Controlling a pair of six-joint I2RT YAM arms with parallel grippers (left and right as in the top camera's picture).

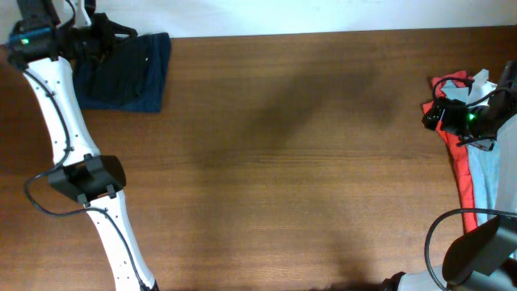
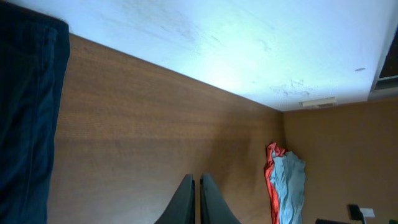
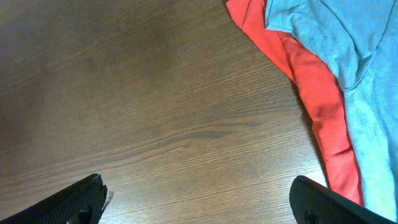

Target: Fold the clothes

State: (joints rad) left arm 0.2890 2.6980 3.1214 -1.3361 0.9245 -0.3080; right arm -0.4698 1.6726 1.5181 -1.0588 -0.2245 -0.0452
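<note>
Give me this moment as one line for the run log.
left pincer: shut, empty, near navy garment | right pincer: open, empty, over table beside red garment and light blue garment

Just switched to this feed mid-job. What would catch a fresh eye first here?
First, the bright red garment with a light grey-blue garment partly over it, at the right edge of the table. The open right gripper hovers beside them. Next, the navy garment lies as a compact rectangle at the far left corner, by the shut left gripper.
</note>
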